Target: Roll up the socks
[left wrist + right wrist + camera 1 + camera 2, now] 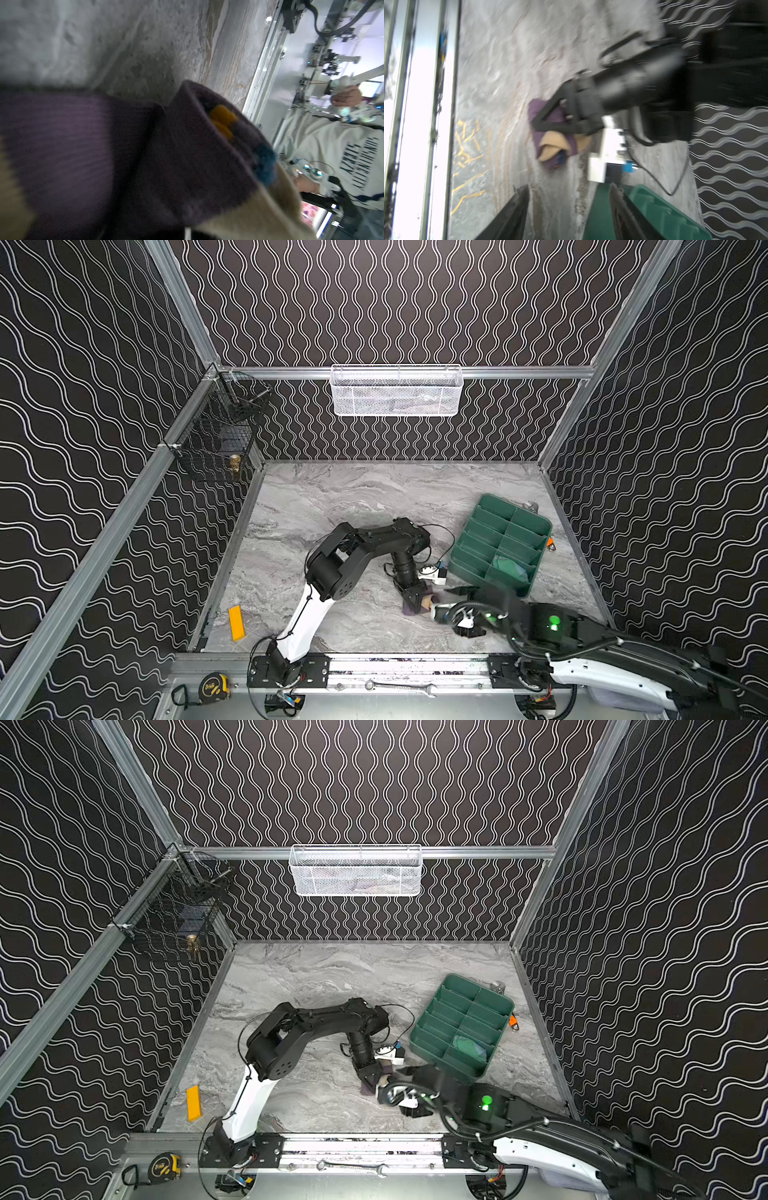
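Purple ribbed socks (pixel 552 143) sit bunched, clamped in left jaws; right jaws spread apart.

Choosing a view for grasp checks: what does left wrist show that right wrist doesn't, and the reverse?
Only left wrist: a close-up of the purple sock at its folded cuff, with an orange patch and a blue patch showing inside, and a person in a white shirt past the table edge.
Only right wrist: the left gripper seen from outside, shut on the sock bundle, and the green divided tray.
Both: the purple sock with its peach part, lying on the marble tabletop.
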Robot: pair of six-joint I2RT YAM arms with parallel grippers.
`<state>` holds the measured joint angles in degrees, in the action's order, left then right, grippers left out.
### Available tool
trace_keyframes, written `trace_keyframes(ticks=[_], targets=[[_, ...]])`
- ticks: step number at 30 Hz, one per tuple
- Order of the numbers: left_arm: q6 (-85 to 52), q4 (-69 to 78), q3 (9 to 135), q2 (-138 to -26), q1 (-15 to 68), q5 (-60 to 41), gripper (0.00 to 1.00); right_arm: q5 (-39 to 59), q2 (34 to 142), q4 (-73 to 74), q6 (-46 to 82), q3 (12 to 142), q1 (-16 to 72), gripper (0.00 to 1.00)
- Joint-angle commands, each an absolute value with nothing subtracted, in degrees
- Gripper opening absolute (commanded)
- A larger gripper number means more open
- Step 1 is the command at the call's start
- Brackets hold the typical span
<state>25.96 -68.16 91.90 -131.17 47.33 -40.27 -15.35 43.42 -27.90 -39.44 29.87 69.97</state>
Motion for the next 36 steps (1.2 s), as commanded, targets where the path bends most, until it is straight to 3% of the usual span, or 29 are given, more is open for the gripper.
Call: trace_keyframes(ticks=[1, 8, 15, 19, 24, 29, 33, 36], targets=[[25.5, -68.2, 92.8, -135.4, 46.8, -20.9, 0.0, -20.8, 49.1, -21.3, -42.0, 28.2, 73.3, 0.66], [25.5, -67.2, 93.8, -136.8, 46.7, -20.5, 0.0, -24.5, 66.2, -9.6, -47.5, 29.3, 75.9, 0.7], [26.0, -66.0, 92.8, -137.2, 46.7, -21.3, 0.0, -23.4, 74.8, 1.9, -49.7, 27.3, 72.7, 0.68], [26.2, -65.8, 92.6, -136.9, 46.7, -21.3, 0.0, -21.5, 79.1, -0.5, -47.7, 27.9, 71.8, 0.51], [25.9, -64.6, 92.8, -135.7, 46.7, -21.1, 0.03, -18.3, 83.1, -5.5, -42.9, 29.5, 71.8, 0.23], [24.0, -59.9, 90.8, -131.3, 46.1, -21.3, 0.19, -14.3, 84.1, -11.4, -38.7, 31.0, 72.0, 0.0], [21.8, -54.3, 87.9, -124.3, 44.9, -22.4, 0.33, -10.4, 83.9, -15.8, -36.2, 31.1, 72.0, 0.0], [20.7, -51.2, 85.6, -119.1, 44.1, -22.9, 0.37, -7.7, 83.6, -17.5, -35.0, 31.0, 72.0, 0.0]])
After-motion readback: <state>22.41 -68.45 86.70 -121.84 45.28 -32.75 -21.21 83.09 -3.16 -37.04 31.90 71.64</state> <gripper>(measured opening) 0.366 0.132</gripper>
